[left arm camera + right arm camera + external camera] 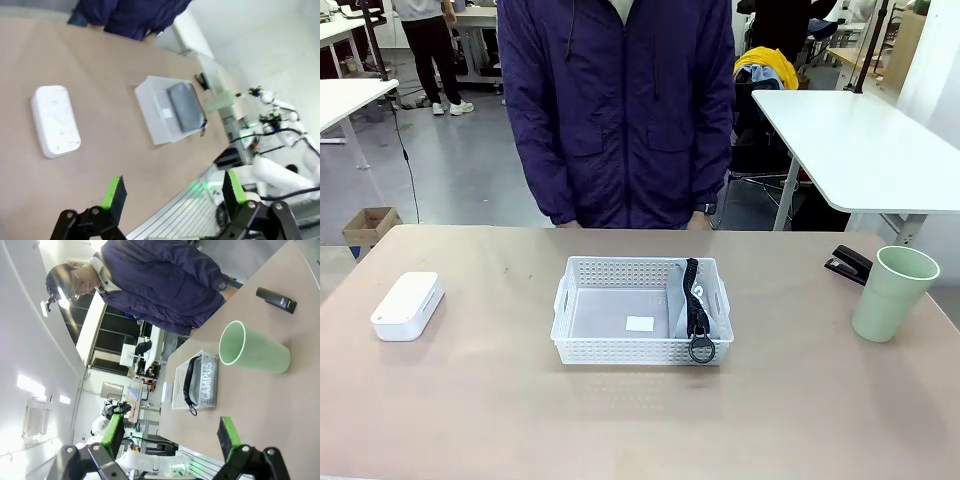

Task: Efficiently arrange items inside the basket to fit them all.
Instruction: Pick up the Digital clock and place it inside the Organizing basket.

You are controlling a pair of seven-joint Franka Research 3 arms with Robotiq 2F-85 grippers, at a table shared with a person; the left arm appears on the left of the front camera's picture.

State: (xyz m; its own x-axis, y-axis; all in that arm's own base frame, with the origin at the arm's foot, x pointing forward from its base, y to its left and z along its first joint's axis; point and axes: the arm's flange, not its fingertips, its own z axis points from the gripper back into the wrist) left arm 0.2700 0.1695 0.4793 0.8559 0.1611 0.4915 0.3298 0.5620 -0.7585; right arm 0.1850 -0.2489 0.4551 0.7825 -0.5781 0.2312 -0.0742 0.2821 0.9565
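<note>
White basket [638, 351] at mid-table holds the grey pouch [681, 310] at its right end, with the white box [408, 305] far left, the green cup [894, 293] and black stapler [848, 265] far right, and the left gripper [173, 183] and right gripper [172, 425] both spread wide, empty.

"CAMPUS" stands in pale capitals on the grey fabric pouch [206, 382] in the white basket [177, 385], running sideways in the right wrist view.

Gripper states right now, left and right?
Left gripper: open, holding nothing.
Right gripper: open, holding nothing.
</note>
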